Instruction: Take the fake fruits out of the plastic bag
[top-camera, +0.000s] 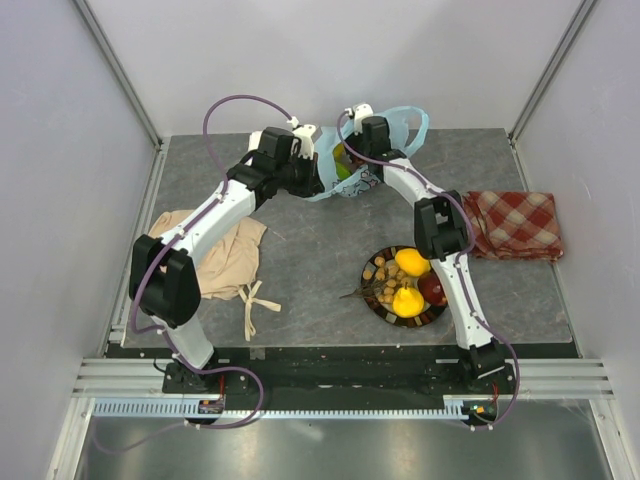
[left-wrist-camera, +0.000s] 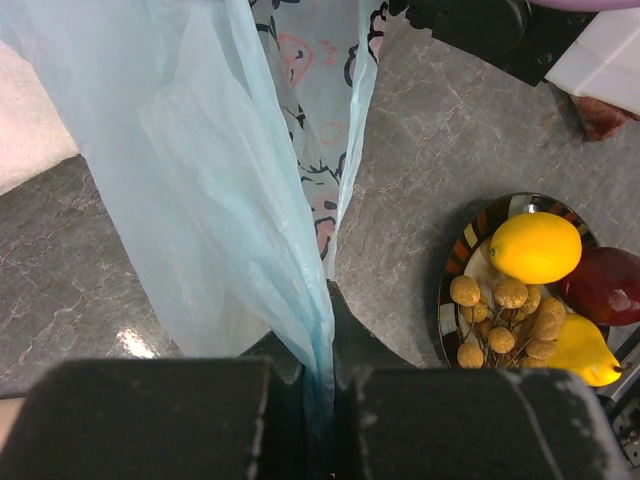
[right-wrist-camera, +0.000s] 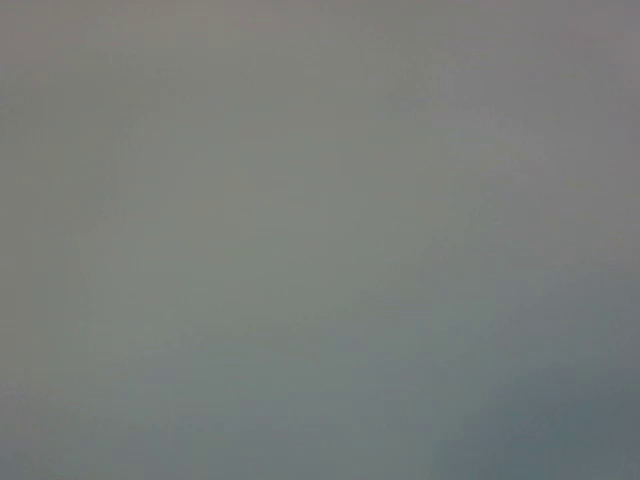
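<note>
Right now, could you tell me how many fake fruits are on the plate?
4 on the plate: a lemon at the far side, a yellow pear at the near side, a red apple at right, a berry cluster at left. More may hide in the plastic bag.

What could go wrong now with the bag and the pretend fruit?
1. The left hand pinches the thin plastic bag. A hard tug might tear it or let it slip.
2. The right hand is at the bag's mouth and its camera shows only grey blur, so it might grab plastic, not the fruit inside.
3. The plate is crowded, so another fruit might roll off.
</note>
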